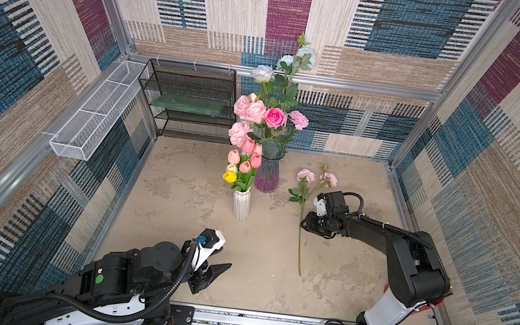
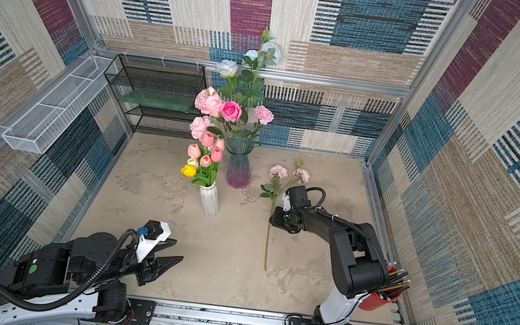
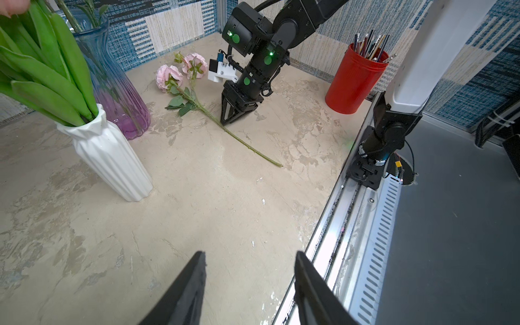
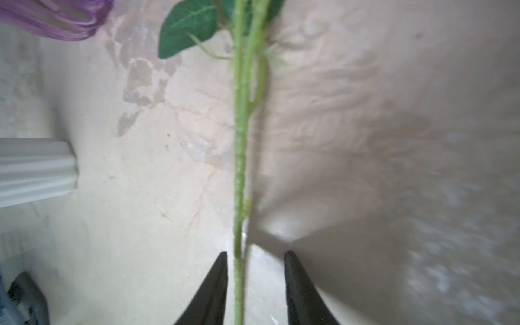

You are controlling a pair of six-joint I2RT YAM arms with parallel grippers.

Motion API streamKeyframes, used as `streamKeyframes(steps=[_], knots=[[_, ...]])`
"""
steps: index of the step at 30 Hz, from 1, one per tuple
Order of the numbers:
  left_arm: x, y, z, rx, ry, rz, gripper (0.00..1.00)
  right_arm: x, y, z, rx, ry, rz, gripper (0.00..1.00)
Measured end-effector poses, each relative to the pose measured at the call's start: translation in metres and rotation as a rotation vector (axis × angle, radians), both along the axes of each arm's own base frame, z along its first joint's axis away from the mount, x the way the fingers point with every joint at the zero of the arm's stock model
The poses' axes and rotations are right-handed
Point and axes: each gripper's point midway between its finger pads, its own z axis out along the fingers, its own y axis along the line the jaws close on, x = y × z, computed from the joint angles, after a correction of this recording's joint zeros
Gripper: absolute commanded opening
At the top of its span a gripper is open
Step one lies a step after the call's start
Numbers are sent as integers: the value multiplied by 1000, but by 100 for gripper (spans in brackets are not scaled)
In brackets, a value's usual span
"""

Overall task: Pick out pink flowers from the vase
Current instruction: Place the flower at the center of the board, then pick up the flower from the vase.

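A blue-to-purple glass vase [image 1: 267, 171] [image 2: 239, 170] at the back of the table holds pink flowers: pale peonies [image 1: 249, 109] and a hot-pink rose [image 1: 275, 117], beside pale blue-white roses. One pink peony stem [image 1: 299, 246] lies flat on the table, its blooms [image 1: 306, 176] [image 3: 168, 74] toward the back. My right gripper [image 1: 302, 225] [image 4: 254, 253] is low over it and open. The stem [image 4: 239, 168] runs between the jaws with a gap on each side. My left gripper [image 1: 226, 258] [image 3: 249, 253] hovers open and empty near the front.
A white ribbed vase [image 1: 241, 204] with salmon, white and yellow tulips stands in front of the glass vase. A black mesh shelf [image 1: 191, 97] sits at the back left, with a white mesh basket [image 1: 94, 114] on the left wall. A red pencil cup [image 3: 354, 81] stands by the right arm's base.
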Motion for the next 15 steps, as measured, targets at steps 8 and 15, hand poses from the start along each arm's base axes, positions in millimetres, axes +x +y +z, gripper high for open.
streamKeyframes(steps=[8,15], knots=[[4,5,1,-3,-17,31,54,8,-8,99,26,-265,-19,44],[4,14,12,-20,-12,55,54,-27,35,192,135,-674,200,42]])
